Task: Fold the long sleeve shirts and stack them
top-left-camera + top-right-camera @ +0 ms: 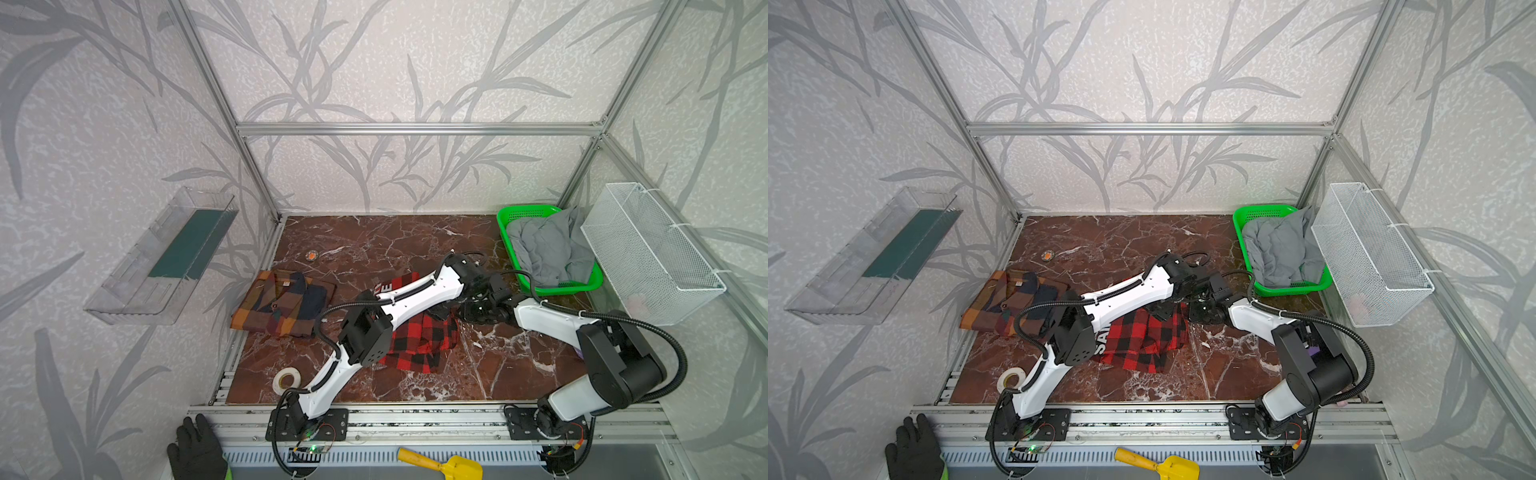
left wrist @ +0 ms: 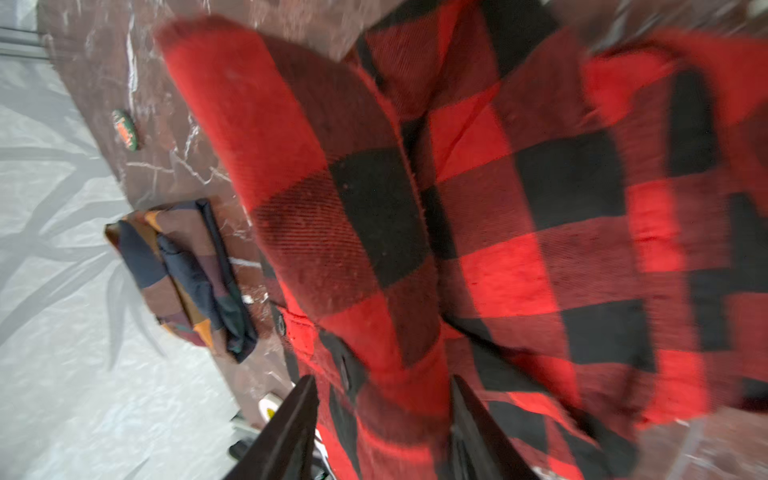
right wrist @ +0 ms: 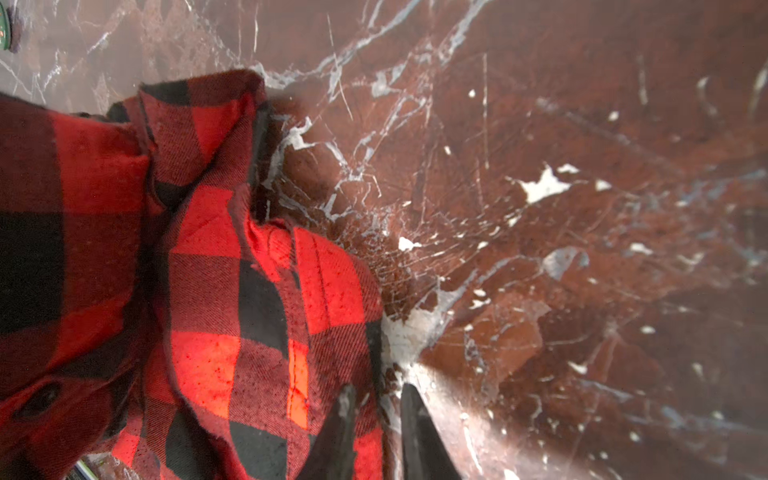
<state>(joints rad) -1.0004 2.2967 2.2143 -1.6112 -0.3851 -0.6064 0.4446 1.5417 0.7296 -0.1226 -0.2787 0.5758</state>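
plaid shirt [image 1: 282, 305] (brown, orange, navy): folded flat at the left edge of the tabletop [image 1: 374, 241], mid-depth. Looks done.

red check shirt [image 1: 419, 336]: near tabletop centre, a bit toward the front edge. Bunched into a lumpy, rough rectangle with loose folds on top. Lies apart from the plaid shirt, not stacked.

left claw [image 2: 382, 380]: low over the red cloth, jaws well apart, gripping nothing.

right claw [image 3: 377, 388]: at the red check shirt's right-hand hem, jaws only narrowly parted. Cannot tell if the hem is pinched.

Progress, my read: past halfway. Left to do: tidy the red fold.
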